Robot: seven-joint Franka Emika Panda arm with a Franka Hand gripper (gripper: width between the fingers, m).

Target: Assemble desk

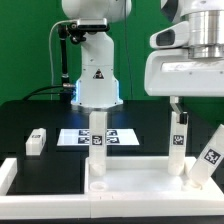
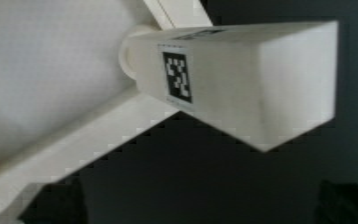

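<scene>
On the exterior view's left, a loose leg (image 1: 36, 140) lies on the table (image 1: 30, 115). The tabletop (image 1: 130, 186) sits in front with a middle leg (image 1: 98, 142) upright on it. Farther right, the gripper (image 1: 180, 104) hovers over the right leg (image 1: 177, 142) with its fingers spread and holding nothing. A tilted leg (image 1: 211, 155) is rightmost.

a matte black flat table top (image 1: 40, 115) spreads below the gripper (image 1: 178, 104) and out to both sides of it. on that surface, lower than the gripper and off toward the exterior view's left of it, lies the thin flat white marker board (image 1: 100, 137) with black square tags. behind the gripper hangs a plain green backdrop (image 1: 25, 40). a thin black cable (image 1: 60, 60) runs down before it, well away on the exterior view's left. farthest from the gripper, low at that left edge, shows the end of a long white border rail (image 1: 6, 175).
</scene>
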